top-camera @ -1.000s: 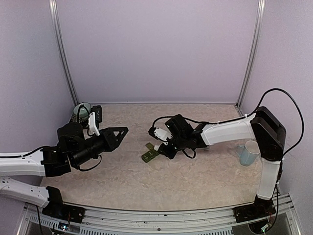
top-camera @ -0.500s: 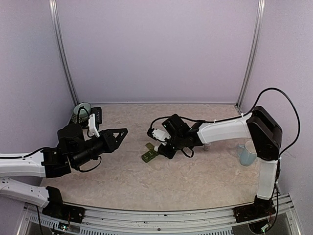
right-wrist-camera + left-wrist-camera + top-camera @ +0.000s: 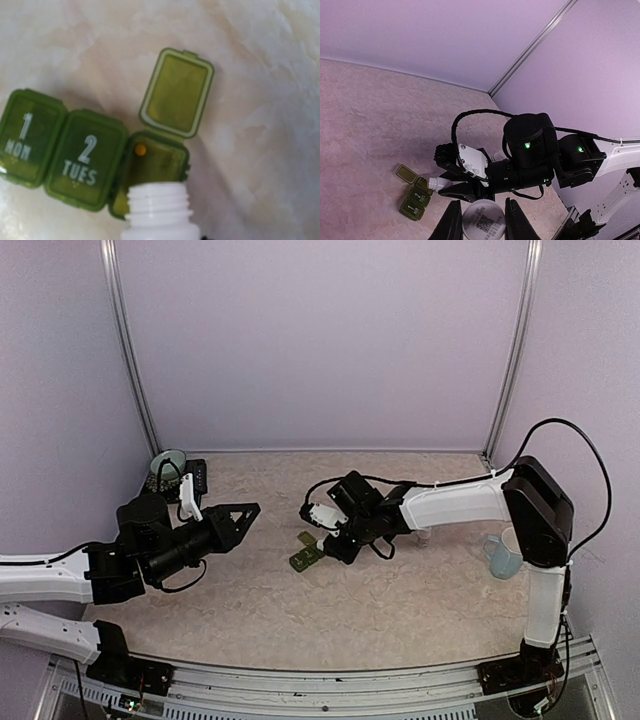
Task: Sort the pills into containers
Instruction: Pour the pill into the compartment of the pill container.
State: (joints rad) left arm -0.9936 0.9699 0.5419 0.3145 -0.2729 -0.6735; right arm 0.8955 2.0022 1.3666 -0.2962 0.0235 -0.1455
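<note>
The dark green container strip (image 3: 307,553) lies mid-table. In the right wrist view its compartments "1 MON" (image 3: 26,136) and "2 TUES" (image 3: 84,165) are closed. The third compartment (image 3: 159,165) is open with its lid (image 3: 177,92) flipped back, and one orange pill (image 3: 140,149) lies inside. My right gripper (image 3: 327,539) is shut on a white pill bottle (image 3: 159,212) and tilts its open neck over the open compartment. My left gripper (image 3: 247,510) hovers left of the strip, shut on the bottle's white cap (image 3: 482,227). The strip also shows in the left wrist view (image 3: 415,199).
A pale blue mug (image 3: 508,553) stands at the right edge by the right arm's base. A pale green bowl (image 3: 168,468) and a black object (image 3: 197,476) sit in the back left corner. Metal posts frame the back wall.
The right arm has edged slightly left, with the bottle still over the strip. The left arm has barely moved.
</note>
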